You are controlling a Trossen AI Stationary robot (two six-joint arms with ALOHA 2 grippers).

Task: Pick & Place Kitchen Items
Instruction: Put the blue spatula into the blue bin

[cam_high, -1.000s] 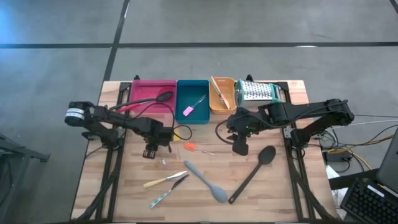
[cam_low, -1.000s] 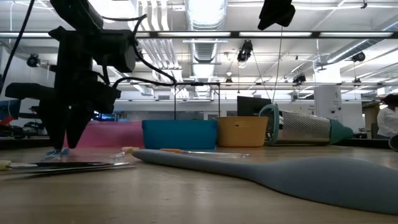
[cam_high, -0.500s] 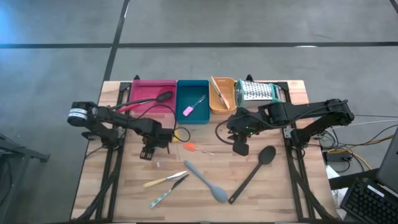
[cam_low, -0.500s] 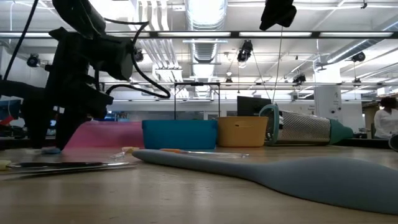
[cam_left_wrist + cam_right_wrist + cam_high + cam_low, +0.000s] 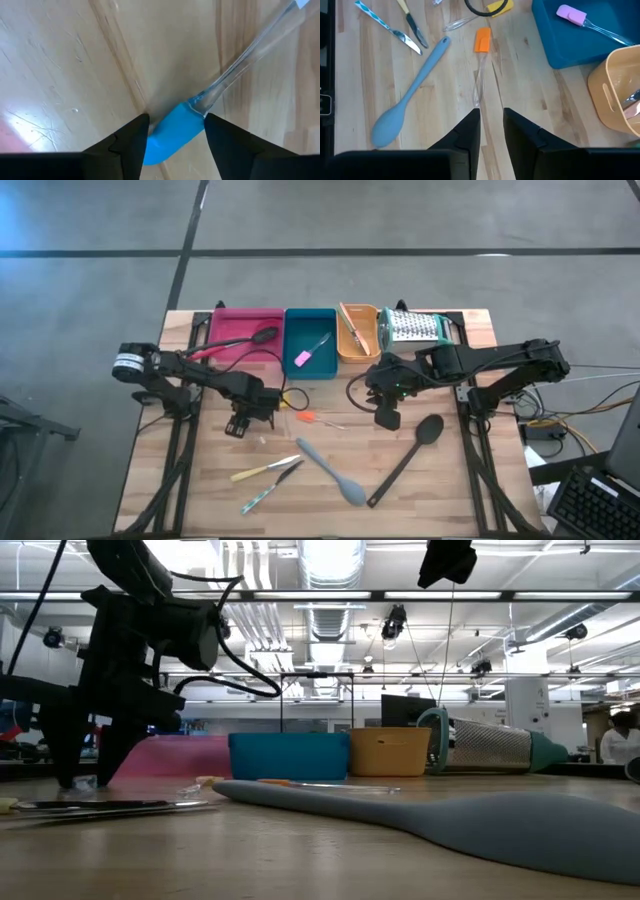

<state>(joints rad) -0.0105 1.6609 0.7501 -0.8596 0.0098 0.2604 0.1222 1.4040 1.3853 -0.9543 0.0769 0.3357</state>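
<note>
The left gripper [image 5: 175,132] stands open astride the blue-headed spatula [image 5: 172,132]; it should close squarely on that head before lifting.

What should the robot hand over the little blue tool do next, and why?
Probably close. The left gripper is down at the table with its fingers open on either side of the blue-headed spatula, whose clear handle lies flat on the wood. Nothing is held yet, so squeezing shut looks like the next step.
</note>
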